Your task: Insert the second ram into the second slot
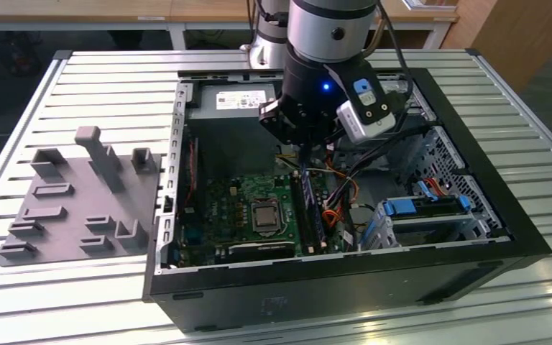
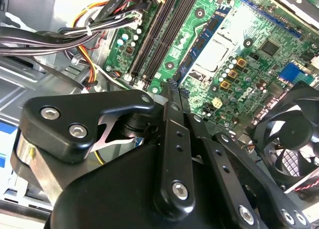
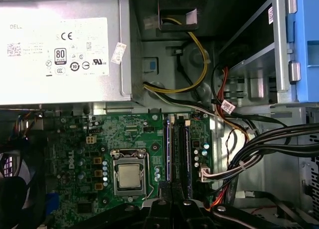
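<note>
Inside the open computer case, the gripper hangs low over the green board, directly above the pair of long memory slots. Its fingers appear drawn together on a thin blue stick, the second ram, held on edge and lined up along the slots so its lower edge can meet one squarely. It is still above the slots, not touching one; it is not yet seated. The bundle of cables lies beside the slots, not across them. A grey tray of holders sits outside the case, on the exterior view's left.
</note>
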{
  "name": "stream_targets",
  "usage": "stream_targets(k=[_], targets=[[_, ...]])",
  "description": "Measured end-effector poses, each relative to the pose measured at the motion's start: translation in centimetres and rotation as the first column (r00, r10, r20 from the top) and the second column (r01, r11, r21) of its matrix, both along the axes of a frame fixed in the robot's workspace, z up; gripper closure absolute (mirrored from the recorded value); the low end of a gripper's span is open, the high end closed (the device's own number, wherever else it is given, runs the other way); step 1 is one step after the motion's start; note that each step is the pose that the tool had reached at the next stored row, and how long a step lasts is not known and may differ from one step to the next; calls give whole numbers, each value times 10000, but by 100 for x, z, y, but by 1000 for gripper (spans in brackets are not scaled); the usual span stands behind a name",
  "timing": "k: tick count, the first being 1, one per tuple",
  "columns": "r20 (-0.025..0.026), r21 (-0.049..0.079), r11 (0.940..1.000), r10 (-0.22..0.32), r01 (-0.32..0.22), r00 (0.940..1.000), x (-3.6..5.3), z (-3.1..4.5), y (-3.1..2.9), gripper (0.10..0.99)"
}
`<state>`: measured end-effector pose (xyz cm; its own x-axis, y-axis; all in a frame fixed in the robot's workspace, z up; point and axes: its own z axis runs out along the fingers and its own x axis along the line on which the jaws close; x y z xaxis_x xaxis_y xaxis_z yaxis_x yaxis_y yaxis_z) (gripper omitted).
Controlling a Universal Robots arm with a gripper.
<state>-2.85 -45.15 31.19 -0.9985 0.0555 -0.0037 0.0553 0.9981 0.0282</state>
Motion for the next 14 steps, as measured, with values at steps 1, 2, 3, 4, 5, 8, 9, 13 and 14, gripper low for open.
stream_targets(k=[1,2,3,4,5,8,9,13,14], targets=[[-2,0,10000,-1,1,10000,0,-3,0,973],[-11,3,10000,-1,1,10000,-1,-8,0,973],[-18,3,10000,-2,2,10000,-1,-12,0,973],[-24,2,10000,0,0,10000,0,-17,0,973],[-27,2,10000,0,0,10000,0,-21,0,973],[-30,3,10000,0,0,10000,0,-32,-1,973],[-30,4,10000,0,0,10000,0,-37,0,973],[-31,3,10000,0,0,10000,0,-56,-1,973],[-32,4,10000,0,0,10000,0,-63,-1,973]])
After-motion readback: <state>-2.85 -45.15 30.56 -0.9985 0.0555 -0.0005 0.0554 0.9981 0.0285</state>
